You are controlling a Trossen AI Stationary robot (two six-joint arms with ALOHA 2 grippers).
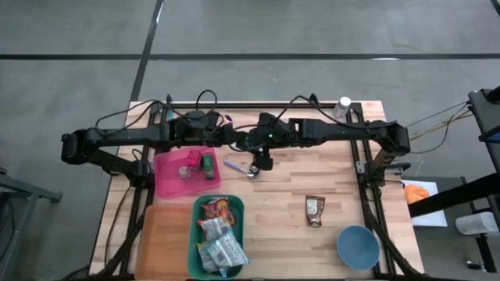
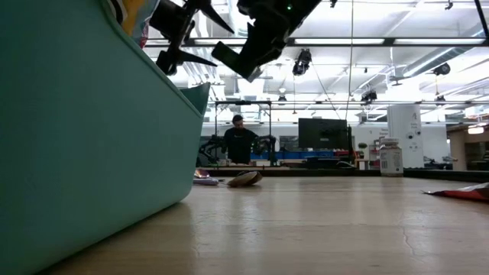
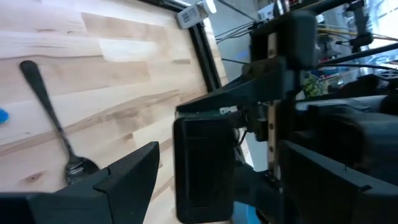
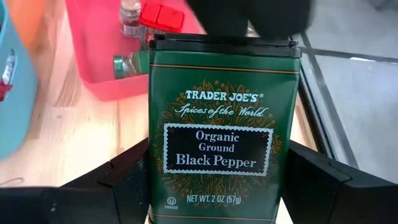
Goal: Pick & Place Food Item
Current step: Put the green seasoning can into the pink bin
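A dark green tin of black pepper (image 4: pixel 224 130) hangs high over the middle of the table, with my right gripper (image 4: pixel 217 193) shut on it. My left gripper (image 3: pixel 224 171) comes at the tin (image 3: pixel 202 168) from the table's left. It is open, and its fingers (image 3: pixel 130 174) stand on either side of the tin's top end with a gap showing. In the high view both arms meet above the table's middle, near the tin (image 1: pixel 265 160). In the low view the tin (image 2: pixel 233 55) slants down from the right gripper toward the left gripper (image 2: pixel 187 34). My right gripper pinches the tin's two narrow sides (image 4: pixel 154 186) between its two fingers, near the tin's bottom end. The fingers slant down from the table's right and lie along the tin. The tin is lifted clear, its top end toward the left arm.
A spoon (image 1: pixel 251 170) lies below the grippers. A pink tray (image 1: pixel 168 183) with spice jars (image 1: pixel 208 165) stands to the left. Nearer are a teal bin (image 1: pixel 197 234) of snack packets and an orange tray (image 1: pixel 160 242). A snack packet (image 1: pixel 315 211), blue bowl (image 1: pixel 358 247) and white bottle (image 1: pixel 343 104) lie right.
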